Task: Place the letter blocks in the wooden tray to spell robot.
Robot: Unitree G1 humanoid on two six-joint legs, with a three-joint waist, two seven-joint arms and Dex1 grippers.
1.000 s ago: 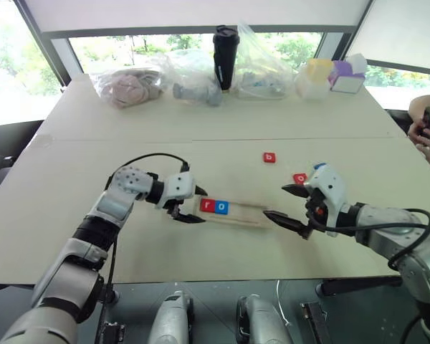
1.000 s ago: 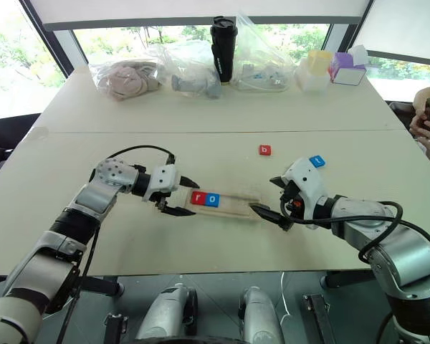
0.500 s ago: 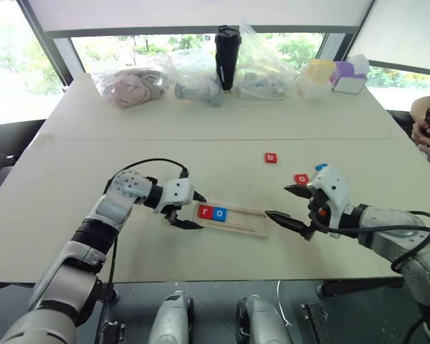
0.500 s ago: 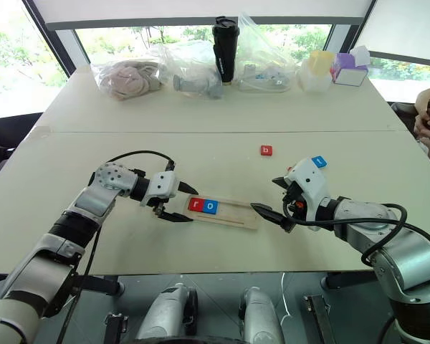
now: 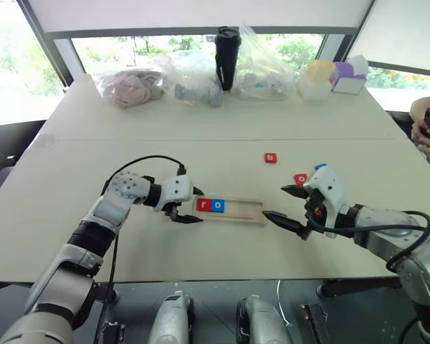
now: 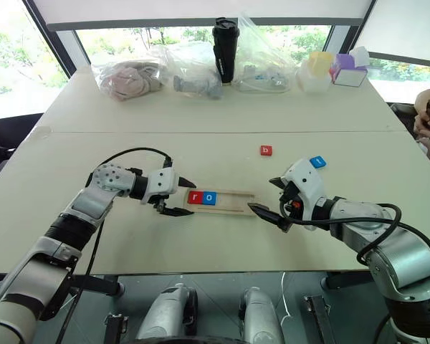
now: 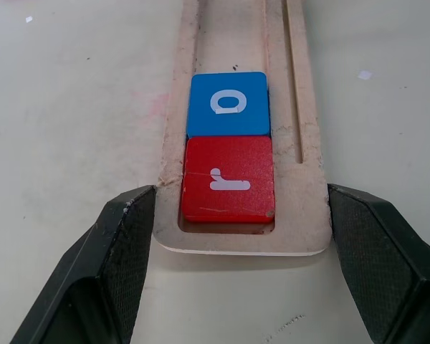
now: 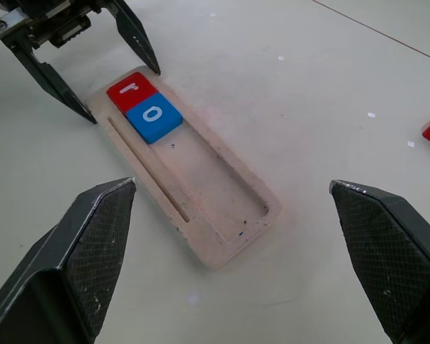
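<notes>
On the wooden tray (image 5: 244, 212), left end effector (image 5: 198, 206) clamped; right end effector (image 5: 274, 201) agape.

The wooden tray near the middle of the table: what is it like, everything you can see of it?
The wooden tray is a long, narrow, shallow piece of pale wood with a raised rim, rounded corners and a thin groove along one side. It lies flat on the table. At one end sits a red r tile, with a blue o tile touching it; the rest is bare. The left fingers press against both sides of that end. The right fingers stand open, apart from the other end.
</notes>
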